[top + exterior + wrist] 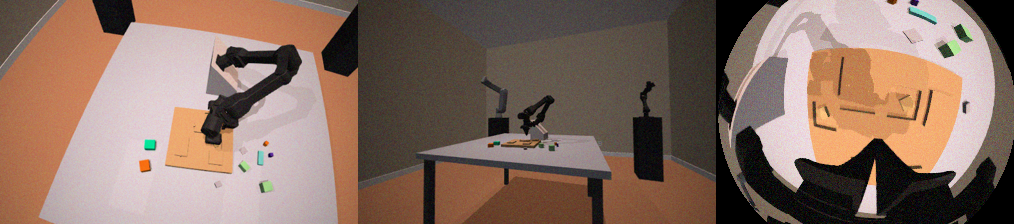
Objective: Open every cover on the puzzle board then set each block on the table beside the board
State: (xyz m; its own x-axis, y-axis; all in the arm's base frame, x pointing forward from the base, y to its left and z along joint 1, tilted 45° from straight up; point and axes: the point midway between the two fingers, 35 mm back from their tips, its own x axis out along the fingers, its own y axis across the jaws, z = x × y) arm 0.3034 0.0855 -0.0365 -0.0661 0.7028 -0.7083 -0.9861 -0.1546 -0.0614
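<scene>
Orange-tan, the puzzle board (180, 129) (516, 146) (891, 145) lies at the centre of the top view, lower middle of the exterior one. Above it, not touching, hangs the black gripper (213, 139) (526, 134) (877, 141), fingertips together on nothing. Two yellowish patches show in the wrist view, left and right of centre (perhaps blocks, perhaps bare wells; I can't tell). Opening covers seems the step in hand. Next calls for lowering the closed tips beside a cover's raised edge, then pushing along its track or round its pin.
</scene>
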